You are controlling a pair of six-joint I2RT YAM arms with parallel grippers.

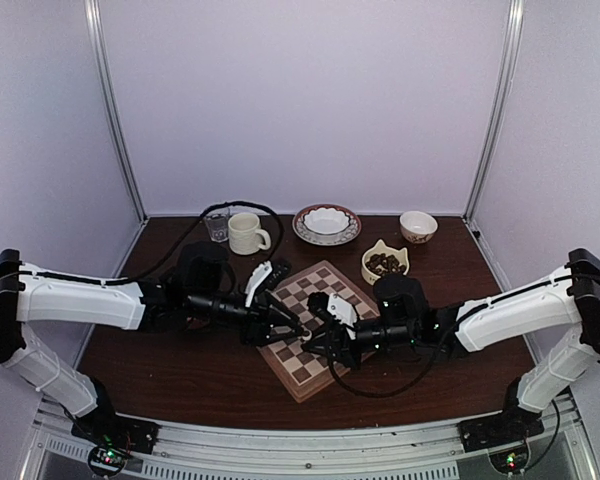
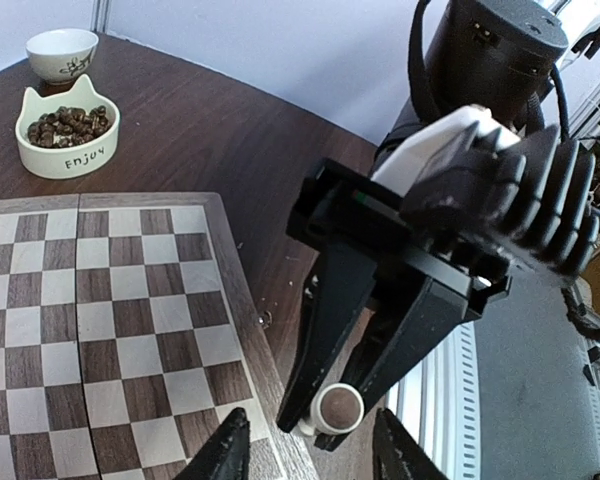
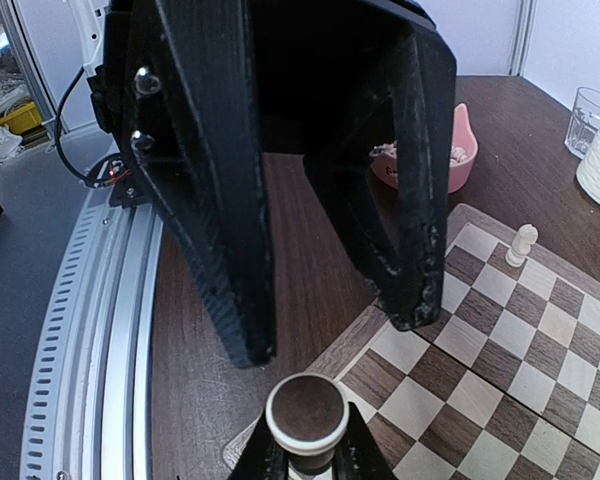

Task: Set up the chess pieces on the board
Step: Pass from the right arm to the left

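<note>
The right hand (image 3: 307, 452) is clenched on a chess piece (image 3: 304, 410), its round base showing, at the board's (image 3: 500, 330) edge. The left hand (image 3: 330, 325) faces it, released. A pale chessman (image 3: 522, 245) stands upright on an edge square.

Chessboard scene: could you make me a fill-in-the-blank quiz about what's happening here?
The right pincer holds a chess piece; the left pincer is ____.
The cat-shaped bowl holds small ____ pieces.
A pale piece stands upright on the ____.
Missing words: open; dark; board.
</note>
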